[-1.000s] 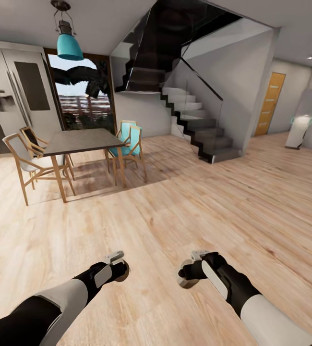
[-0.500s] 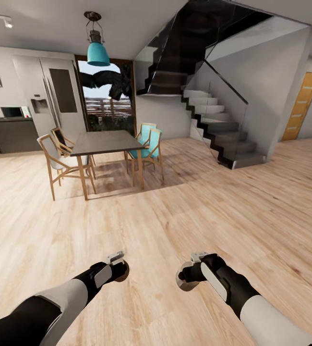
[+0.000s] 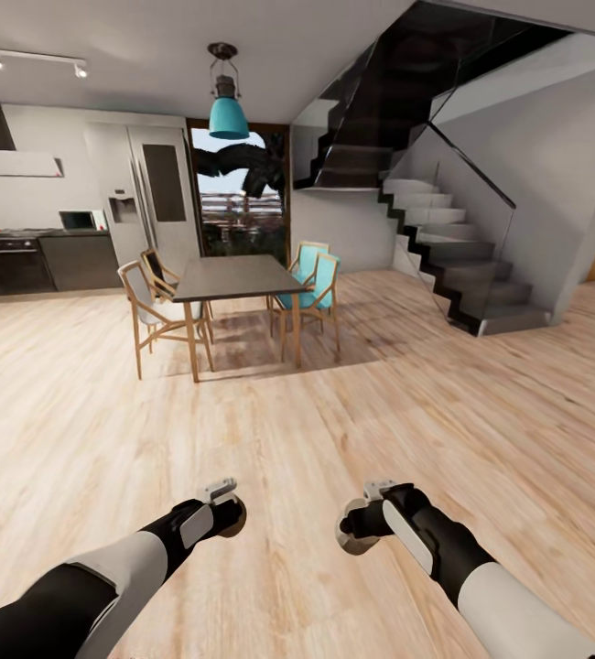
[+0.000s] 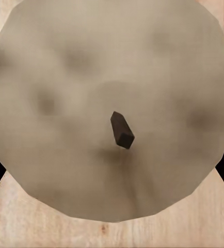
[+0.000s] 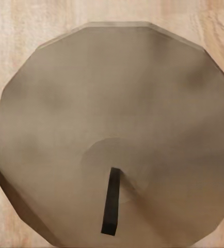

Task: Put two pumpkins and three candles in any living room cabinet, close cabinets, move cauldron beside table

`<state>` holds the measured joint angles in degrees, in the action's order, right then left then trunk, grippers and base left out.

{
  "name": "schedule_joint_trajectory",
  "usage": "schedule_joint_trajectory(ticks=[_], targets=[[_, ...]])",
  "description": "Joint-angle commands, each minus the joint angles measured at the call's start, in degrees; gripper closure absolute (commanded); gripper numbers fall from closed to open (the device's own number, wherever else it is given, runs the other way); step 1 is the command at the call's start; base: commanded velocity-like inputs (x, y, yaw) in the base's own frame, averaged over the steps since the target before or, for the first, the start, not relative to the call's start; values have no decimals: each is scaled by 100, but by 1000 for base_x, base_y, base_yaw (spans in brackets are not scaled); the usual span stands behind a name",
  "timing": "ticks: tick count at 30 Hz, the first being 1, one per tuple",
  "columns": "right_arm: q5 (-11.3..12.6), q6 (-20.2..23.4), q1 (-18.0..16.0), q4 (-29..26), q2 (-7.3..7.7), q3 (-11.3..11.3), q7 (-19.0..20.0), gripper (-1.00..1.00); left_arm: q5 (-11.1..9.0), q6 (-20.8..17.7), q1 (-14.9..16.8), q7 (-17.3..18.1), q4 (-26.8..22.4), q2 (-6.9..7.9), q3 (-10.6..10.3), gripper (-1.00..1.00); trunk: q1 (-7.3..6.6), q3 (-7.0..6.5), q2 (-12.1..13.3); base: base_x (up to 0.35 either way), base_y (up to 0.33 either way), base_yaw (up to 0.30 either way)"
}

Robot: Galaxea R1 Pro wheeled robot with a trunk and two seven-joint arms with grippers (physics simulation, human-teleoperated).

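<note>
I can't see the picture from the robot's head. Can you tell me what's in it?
The robot's two arms reach over a light wooden floor, each gripper, left and right, holding a round tan candle. Ahead stand a dark dining table with wooden chairs, a teal hanging lamp, a kitchen and a dark staircase.
</note>
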<state>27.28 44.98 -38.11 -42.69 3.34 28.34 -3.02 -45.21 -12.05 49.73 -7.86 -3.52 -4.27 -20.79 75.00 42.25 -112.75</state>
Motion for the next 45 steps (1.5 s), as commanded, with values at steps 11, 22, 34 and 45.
schedule_joint_trajectory(ticks=[11, 22, 34, 45], targets=[[41, 11, -4, -9, 8, 122, -32, 100, -65, -25, 2, -35, 6, 0, -45, 100, -133, -170, 239, 0, 0, 199], [47, 1, -4, 137, 2, 123, -26, 100, -145, 298, -75, -16, 565, 40, -36, 100, -375, -403, 681, 0, 0, 101], [41, -509, 196, 573, 0, 121, -23, 100, -593, 512, -382, -5, 599, 153, -44, 100, -638, -672, 1162, 0, 0, 240], [32, -534, 207, 604, -9, 137, -27, 100, -592, 519, -392, -5, 599, 128, -48, 100, -880, -899, 1603, 0, 0, 272]])
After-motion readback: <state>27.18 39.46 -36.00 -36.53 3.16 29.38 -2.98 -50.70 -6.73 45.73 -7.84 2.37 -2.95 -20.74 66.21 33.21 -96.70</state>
